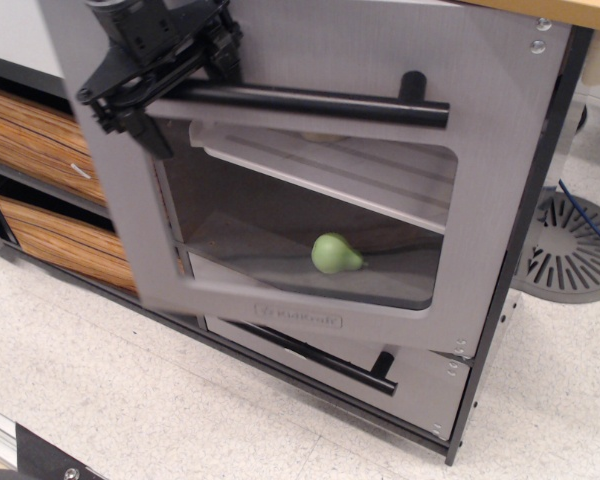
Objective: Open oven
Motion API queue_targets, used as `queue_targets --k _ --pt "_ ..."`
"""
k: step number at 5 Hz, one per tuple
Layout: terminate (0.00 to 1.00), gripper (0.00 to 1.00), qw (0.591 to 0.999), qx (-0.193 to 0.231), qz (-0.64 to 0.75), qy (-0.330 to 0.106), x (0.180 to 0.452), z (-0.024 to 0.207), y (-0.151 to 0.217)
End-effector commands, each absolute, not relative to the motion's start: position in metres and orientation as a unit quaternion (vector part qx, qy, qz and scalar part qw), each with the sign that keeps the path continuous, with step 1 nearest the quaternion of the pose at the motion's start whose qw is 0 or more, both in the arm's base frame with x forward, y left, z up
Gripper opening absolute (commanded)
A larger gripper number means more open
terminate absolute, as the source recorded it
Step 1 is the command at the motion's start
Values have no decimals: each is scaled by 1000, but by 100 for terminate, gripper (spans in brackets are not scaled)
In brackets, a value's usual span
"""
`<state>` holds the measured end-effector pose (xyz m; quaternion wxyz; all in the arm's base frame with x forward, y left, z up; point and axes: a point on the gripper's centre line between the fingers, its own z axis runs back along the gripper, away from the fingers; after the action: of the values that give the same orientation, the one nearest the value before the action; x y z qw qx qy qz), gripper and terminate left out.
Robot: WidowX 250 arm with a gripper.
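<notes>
The grey toy oven's silver door (130, 240) with its clear rounded window stands swung partly open, its left edge pulled out toward the camera and hinged at the right. My black gripper (170, 75) is wide open at the left end of the long black bar handle (310, 102). Through the window I see a white shelf (360, 175) and a green pear (335, 254) on the oven floor. The logo (300, 322) on the door is blurred.
Below the oven sits a smaller grey drawer (420, 385) with a black bar handle (325, 355). Wood-grain drawers (35, 140) are at the left, partly hidden by the door. A round grey base (570, 245) stands on the floor at the right.
</notes>
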<state>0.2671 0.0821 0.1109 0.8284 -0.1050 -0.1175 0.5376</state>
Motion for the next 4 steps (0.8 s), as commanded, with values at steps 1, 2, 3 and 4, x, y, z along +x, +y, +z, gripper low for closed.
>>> queue_targets --k 1,2,3,4 --pt "0 100 851 -126 490 -143 266 149 89" --pt "0 100 862 -140 464 -147 258 168 85" --pt "0 100 892 -128 410 -138 235 176 82" --pt "0 100 926 -75 346 -132 211 161 85"
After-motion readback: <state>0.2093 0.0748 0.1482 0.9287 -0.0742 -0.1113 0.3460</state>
